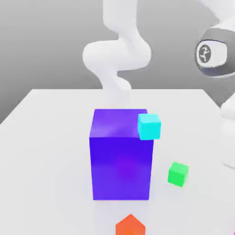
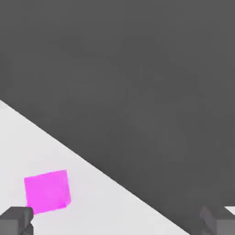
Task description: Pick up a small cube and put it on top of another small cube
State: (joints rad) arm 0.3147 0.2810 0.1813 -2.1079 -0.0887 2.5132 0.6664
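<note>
From my station I list: one large purple-blue block (image 1: 121, 160), upright on the white desk (image 1: 55, 183); one small cyan cube (image 1: 149, 127), overlapping its upper corner in the exterior view; one small green cube (image 1: 178, 174); one orange-red piece (image 1: 131, 226), partly visible. Arm marking: round dark emblem (image 1: 204, 53), unreadable. My gripper (image 2: 117, 222): fingers wide apart, empty. Small magenta-pink cube (image 2: 47, 192): on the desk, near the dark edge.

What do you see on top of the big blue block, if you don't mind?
The cyan cube overlaps the right edge of the blue block's top; whether it rests there is unclear. Behind it, the block hides part of the white surface.
</note>
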